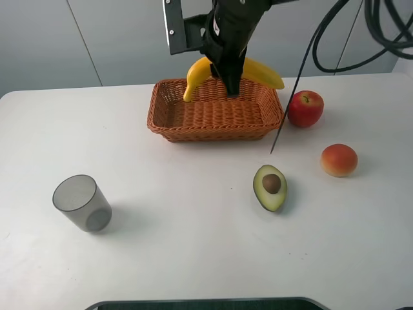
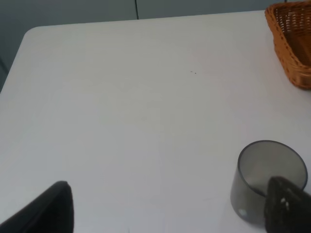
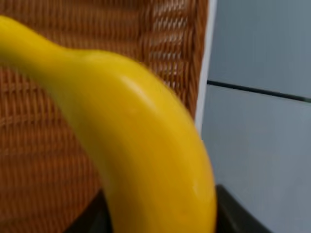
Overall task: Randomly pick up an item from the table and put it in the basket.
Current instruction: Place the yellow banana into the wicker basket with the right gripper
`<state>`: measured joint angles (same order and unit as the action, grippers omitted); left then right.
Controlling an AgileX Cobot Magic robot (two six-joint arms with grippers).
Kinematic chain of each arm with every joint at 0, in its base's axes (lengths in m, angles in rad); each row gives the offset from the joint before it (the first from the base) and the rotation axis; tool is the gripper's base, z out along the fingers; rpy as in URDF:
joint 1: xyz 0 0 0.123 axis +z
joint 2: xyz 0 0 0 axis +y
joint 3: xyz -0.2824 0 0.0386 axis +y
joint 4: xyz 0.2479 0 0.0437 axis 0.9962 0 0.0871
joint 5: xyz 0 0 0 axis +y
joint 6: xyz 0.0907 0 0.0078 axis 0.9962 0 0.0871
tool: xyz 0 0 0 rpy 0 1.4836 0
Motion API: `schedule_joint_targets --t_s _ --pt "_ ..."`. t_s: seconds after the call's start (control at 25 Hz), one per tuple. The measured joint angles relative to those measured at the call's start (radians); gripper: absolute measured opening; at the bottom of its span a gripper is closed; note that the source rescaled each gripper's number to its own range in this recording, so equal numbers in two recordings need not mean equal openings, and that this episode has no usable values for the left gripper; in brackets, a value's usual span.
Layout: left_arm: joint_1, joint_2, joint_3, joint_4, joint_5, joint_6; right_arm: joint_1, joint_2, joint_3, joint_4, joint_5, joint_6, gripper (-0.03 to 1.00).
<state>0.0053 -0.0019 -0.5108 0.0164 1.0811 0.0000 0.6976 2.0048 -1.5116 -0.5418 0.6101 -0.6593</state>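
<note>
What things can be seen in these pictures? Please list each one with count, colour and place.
banana: 1, yellow, held above basket's far side
wicker basket: 1, orange-brown, far middle of table
apple: 1, red, right of basket
round fruit: 1, orange-red, nearer than apple, right side
avocado half: 1, green, brown pit, before basket's right end
plastic cup: 1, translucent grey, near left
table: 1, white, under everything
cables: several, black, upper right
right end effector: 1, black, shut on banana
left end effector: 1, black, open, near cup
</note>
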Motion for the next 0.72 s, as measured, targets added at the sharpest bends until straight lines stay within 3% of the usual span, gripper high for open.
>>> schedule_joint_targets --t_s 0.24,0.72 --pt "0.000 0.000 0.000 0.000 0.000 0.006 -0.006 0.080 -0.002 -0.020 -0.122 0.002 0.00" --pt "0.000 0.000 0.000 0.000 0.000 0.000 -0.017 0.134 -0.004 -0.026 -0.124 0.014 0.00"
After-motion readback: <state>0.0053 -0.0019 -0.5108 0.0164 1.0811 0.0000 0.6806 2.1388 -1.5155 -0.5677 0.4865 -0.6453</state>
